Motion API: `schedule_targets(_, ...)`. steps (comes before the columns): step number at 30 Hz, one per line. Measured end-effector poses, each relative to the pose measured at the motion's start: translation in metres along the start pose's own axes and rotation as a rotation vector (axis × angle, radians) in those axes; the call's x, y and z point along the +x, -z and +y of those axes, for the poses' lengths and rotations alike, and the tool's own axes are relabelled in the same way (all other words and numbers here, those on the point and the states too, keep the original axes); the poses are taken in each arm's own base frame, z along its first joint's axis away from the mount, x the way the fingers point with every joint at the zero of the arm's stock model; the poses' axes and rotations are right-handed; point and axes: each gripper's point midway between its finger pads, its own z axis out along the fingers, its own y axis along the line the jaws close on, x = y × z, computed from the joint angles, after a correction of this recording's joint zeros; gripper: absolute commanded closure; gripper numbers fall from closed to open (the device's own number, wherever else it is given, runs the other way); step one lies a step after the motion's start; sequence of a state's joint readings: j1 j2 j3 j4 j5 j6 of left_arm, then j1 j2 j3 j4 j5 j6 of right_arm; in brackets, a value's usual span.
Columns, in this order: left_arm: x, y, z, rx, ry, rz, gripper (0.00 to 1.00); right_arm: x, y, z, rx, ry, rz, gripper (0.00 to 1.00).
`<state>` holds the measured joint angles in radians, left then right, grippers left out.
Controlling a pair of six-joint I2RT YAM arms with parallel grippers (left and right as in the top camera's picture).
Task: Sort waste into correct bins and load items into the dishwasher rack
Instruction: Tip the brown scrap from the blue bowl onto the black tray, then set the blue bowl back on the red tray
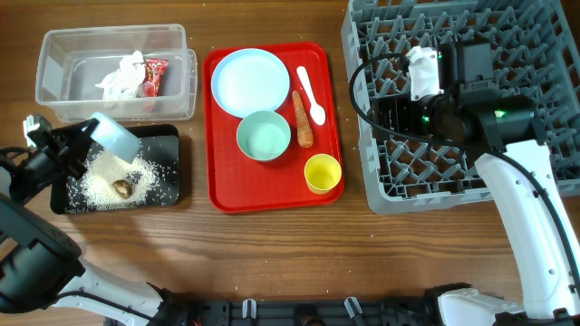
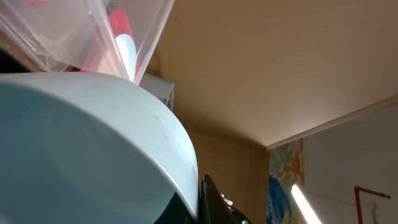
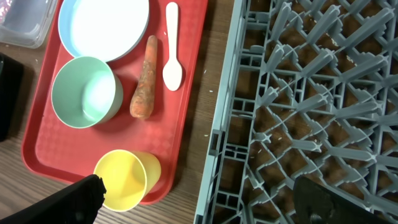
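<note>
Pinching the tipped blue bowl (image 1: 116, 138) in my left gripper (image 1: 91, 138), right gripper (image 1: 391, 116) spread; I'm risking scattering rice (image 1: 100, 184) off the black tray (image 1: 169, 145).

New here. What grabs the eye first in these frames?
The red tray sits mid-table with a plate, green bowl and yellow cup. To its left, the left gripper is shut on a blue bowl tipped over the black tray, where rice lies. The grey rack fills the right side, with the right gripper open above it.
</note>
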<state>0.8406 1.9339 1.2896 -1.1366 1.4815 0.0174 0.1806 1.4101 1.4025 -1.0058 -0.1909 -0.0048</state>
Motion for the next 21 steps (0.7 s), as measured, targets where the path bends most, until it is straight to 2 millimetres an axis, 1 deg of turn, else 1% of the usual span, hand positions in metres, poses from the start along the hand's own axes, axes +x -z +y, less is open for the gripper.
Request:
schedule_targets(3, 0.006, -0.008, 0.007, -0.074, -0.031, 0.021, 0.96, 0.0, 0.0, 0.0, 0.0, 0.0, 0.0, 0.0)
schedule_targets(6, 0.033, -0.031, -0.006, -0.202, -0.19, 0.083, 0.96, 0.0, 0.0, 0.0, 0.0, 0.0, -0.002, 0.0)
schedule_targets(7, 0.053, -0.044, -0.017, -0.266, -0.3, 0.119, 0.96, -0.001, 0.0, 0.0, 0.0, 0.001, -0.004, 0.0)
schedule_targets(8, 0.077, -0.058, -0.028, -0.336, -0.42, 0.159, 0.96, -0.002, 0.0, 0.0, 0.0, 0.001, -0.007, 0.0)
schedule_targets(9, 0.096, -0.069, -0.032, -0.391, -0.504, 0.194, 0.96, -0.004, 0.0, 0.0, 0.0, 0.003, -0.015, 0.0)
schedule_targets(10, 0.109, -0.076, -0.029, -0.456, -0.567, 0.22, 0.96, -0.006, 0.0, 0.0, 0.0, 0.005, -0.024, 0.0)
schedule_targets(11, 0.14, -0.094, -0.022, -0.555, -0.679, 0.296, 0.96, -0.007, 0.0, 0.0, 0.001, 0.005, -0.027, 0.0)
schedule_targets(12, 0.158, -0.106, -0.012, -0.627, -0.741, 0.349, 0.96, -0.007, 0.0, 0.0, 0.001, 0.005, -0.028, 0.0)
schedule_targets(14, 0.186, -0.123, 0.017, -0.818, -0.846, 0.433, 0.96, -0.008, 0.0, 0.0, 0.001, 0.007, -0.034, 0.0)
schedule_targets(16, 0.203, -0.132, 0.04, -0.968, -0.924, 0.47, 0.96, -0.008, 0.0, 0.0, 0.001, 0.007, -0.034, 0.01)
schedule_targets(17, 0.207, -0.134, 0.049, -1.03, -0.951, 0.472, 0.96, -0.008, 0.0, 0.0, 0.001, 0.007, -0.034, 0.0)
schedule_targets(18, 0.212, -0.135, 0.068, -1.144, -0.986, 0.47, 0.96, -0.008, 0.0, 0.0, 0.0, 0.007, -0.034, 0.0)
schedule_targets(21, 0.215, -0.138, 0.099, -1.275, -1.023, 0.449, 0.96, -0.008, 0.0, 0.0, 0.0, 0.007, -0.034, 0.0)
